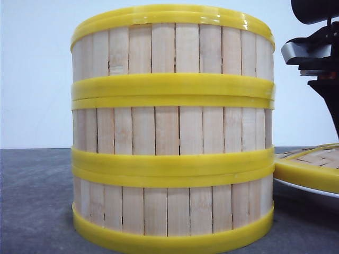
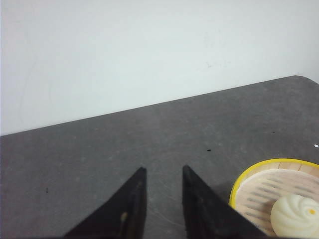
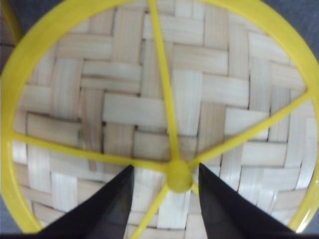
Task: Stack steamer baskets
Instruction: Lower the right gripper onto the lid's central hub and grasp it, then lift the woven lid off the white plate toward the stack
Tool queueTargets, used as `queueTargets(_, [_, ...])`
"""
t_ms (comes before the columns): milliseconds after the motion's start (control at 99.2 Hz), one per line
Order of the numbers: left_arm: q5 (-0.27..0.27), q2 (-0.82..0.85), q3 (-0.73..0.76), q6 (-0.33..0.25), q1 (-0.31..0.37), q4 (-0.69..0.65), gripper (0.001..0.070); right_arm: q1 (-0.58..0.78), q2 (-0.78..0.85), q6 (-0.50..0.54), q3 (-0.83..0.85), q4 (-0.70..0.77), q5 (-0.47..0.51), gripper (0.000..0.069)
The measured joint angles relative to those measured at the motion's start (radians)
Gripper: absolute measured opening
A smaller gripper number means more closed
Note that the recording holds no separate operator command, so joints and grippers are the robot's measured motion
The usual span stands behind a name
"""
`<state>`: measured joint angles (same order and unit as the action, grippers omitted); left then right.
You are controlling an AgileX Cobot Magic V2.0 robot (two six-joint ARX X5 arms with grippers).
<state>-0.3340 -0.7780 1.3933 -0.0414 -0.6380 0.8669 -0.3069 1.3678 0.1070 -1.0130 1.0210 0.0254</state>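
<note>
Baskets [image 1: 173, 129] stand three high on the table [image 1: 32, 201], close before the front camera.

Left gripper [image 2: 163, 199] hovers over bare table with jaws apart and empty; a bun [image 2: 296, 215] lies in the basket beside it. Right gripper [image 3: 166, 191] hangs low over the lid [image 3: 149, 109], jaws open on both sides of its center knob [image 3: 178, 175], not gripping yet. If they close off-center, I think the knob can slip out. A tilted lid might then knock the stack.
</note>
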Motion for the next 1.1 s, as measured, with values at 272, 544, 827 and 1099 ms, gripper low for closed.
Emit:
queueTargets(272, [0.000, 0.000, 0.000, 0.000, 0.000, 0.000, 0.0111, 0.000, -0.008, 0.002, 0.005, 0.004, -0.002, 0.0243])
queueTargets(544, [0.000, 0.000, 0.000, 0.000, 0.000, 0.007, 0.0111, 0.001, -0.010, 0.002, 0.006, -0.013, 0.003, 0.0082])
queueTargets(827, [0.000, 0.000, 0.000, 0.000, 0.000, 0.012, 0.0111, 0.001, -0.013, 0.002, 0.006, -0.023, 0.004, 0.0057])
queueTargets(1099, [0.000, 0.000, 0.000, 0.000, 0.000, 0.013, 0.0111, 0.001, -0.013, 0.002, -0.050, -0.003, 0.014, 0.0055])
